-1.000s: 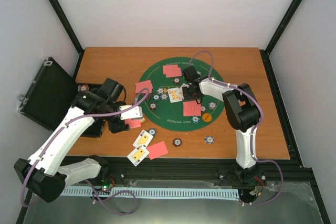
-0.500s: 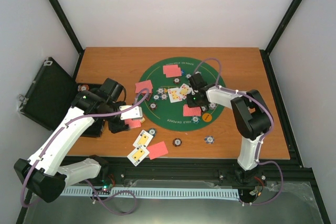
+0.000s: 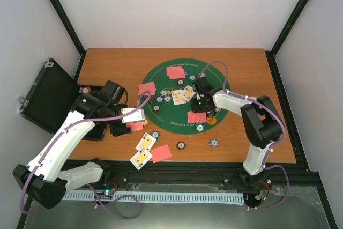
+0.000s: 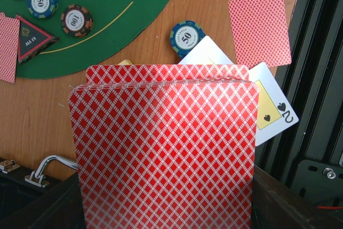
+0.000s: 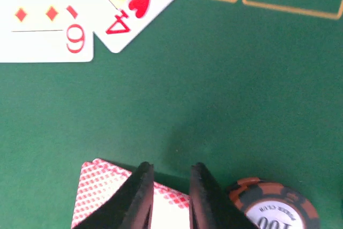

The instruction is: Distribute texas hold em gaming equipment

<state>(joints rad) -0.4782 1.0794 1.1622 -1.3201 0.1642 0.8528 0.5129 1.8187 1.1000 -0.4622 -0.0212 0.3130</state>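
My left gripper (image 3: 130,119) is shut on a deck of red-backed cards (image 4: 166,148), held above the wood left of the green mat (image 3: 159,76); the deck hides its fingers in the left wrist view. My right gripper (image 5: 170,186) is low over the mat, jaws slightly apart, with a red-backed card (image 5: 99,189) lying under them. An orange-striped 100 chip (image 5: 273,210) is just right of it. Two face-up red-suit cards (image 5: 45,25) lie farther on. The black triangle marker (image 4: 33,38) and several chips (image 4: 75,20) sit on the mat's edge.
The open black case (image 3: 48,95) lies at the left table edge. Two face-up cards (image 3: 143,149), a red-backed card (image 3: 161,153) and loose chips (image 3: 181,146) lie on the wood near the front. An orange disc (image 3: 212,120) lies at the mat's near edge. Red-backed cards (image 3: 175,71) lie on the mat.
My right gripper has moved toward the near side of the mat and now stands over the red-backed card. The left arm and its deck have not moved.
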